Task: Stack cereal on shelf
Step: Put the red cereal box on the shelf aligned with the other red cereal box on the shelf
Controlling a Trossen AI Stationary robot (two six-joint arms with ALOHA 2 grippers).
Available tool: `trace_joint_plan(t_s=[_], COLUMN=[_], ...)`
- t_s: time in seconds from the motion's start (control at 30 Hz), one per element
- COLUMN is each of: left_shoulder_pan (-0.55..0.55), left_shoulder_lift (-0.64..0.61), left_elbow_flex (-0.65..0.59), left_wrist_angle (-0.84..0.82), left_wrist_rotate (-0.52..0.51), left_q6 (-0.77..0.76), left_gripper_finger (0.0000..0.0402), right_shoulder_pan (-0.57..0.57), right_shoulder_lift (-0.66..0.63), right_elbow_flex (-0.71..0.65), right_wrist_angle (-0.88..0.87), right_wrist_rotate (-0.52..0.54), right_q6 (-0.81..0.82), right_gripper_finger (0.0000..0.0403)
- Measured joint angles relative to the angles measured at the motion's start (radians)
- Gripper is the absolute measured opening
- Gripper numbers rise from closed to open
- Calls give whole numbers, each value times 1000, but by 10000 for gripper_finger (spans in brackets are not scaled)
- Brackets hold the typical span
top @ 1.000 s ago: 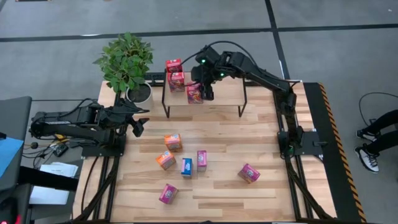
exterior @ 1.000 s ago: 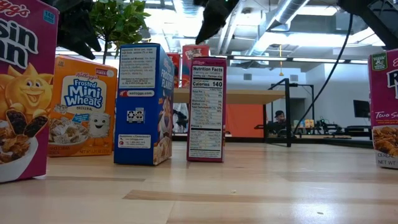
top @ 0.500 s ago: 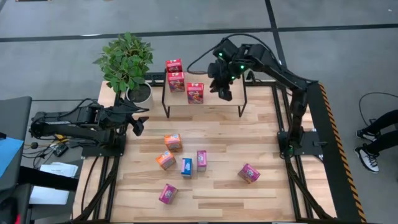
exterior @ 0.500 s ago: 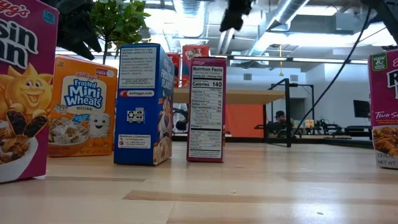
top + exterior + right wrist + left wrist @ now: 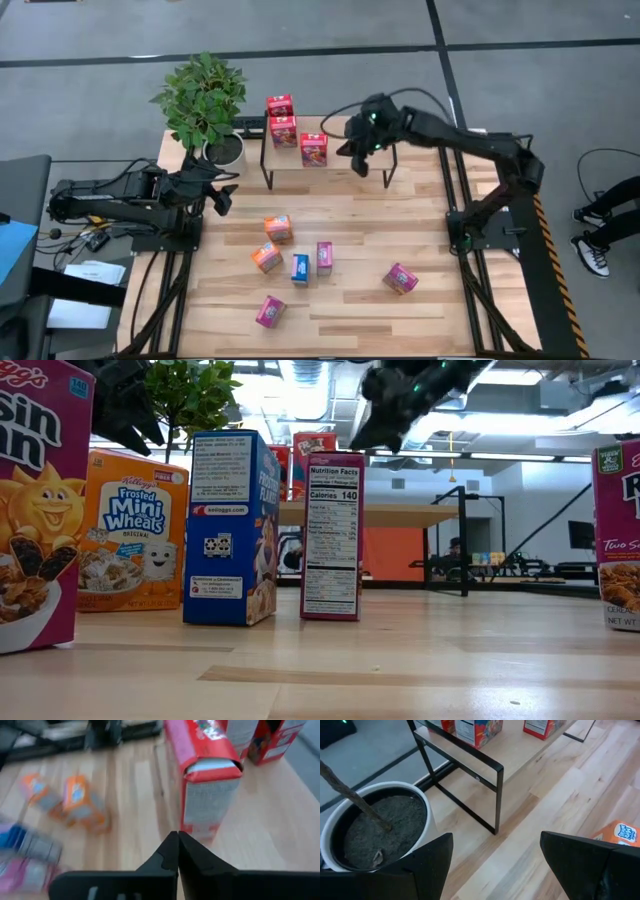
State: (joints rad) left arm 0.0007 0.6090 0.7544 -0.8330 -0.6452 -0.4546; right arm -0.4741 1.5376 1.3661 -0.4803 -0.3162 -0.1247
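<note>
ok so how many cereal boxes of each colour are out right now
red boxes: 3, all on the shelf
orange boxes: 2
blue box: 1
magenta boxes: 3
total: 9

A leafy green plant point(image 5: 201, 96) in a round white pot point(image 5: 224, 150) stands at the far left corner of the light plank tabletop point(image 5: 350, 300); grey soil fills the pot. Left of the table lie white papers point(image 5: 85, 295). Someone's dark-trousered legs and sneakers point(image 5: 597, 232) show at the right edge.
</note>
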Motion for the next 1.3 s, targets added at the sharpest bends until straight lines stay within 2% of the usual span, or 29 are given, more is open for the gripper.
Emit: trace_joint_plan(t_s=[0.1,0.23,0.43,0.63,0.8,1.03,1.3], left_shoulder_pan=[0,0,0,0,0,0,0], left_shoulder_lift=[0,0,0,0,0,0,0], left_elbow_flex=[0,0,0,0,0,0,0], left_wrist_angle=[0,0,0,0,0,0,0], left_wrist_rotate=[-11,-10,-16,-17,-25,-35,-62], left_q6=[-5,-32,-54,-65,-66,-84,-111], left_gripper_finger=[290,290,290,290,290,290,290], right_shoulder_pan=[7,11,13,14,17,21,25], right_shoulder_lift=[21,62,134,205,253,304,367], right_elbow_flex=[-86,-94,-94,-89,-46,22,88], right_wrist_angle=[213,256,315,401,406,410,396], right_wrist_rotate=[0,5,4,0,0,-4,-49], right_q6=[90,94,92,99,91,57,38], right_gripper_finger=[12,9,33,21,15,37,22])
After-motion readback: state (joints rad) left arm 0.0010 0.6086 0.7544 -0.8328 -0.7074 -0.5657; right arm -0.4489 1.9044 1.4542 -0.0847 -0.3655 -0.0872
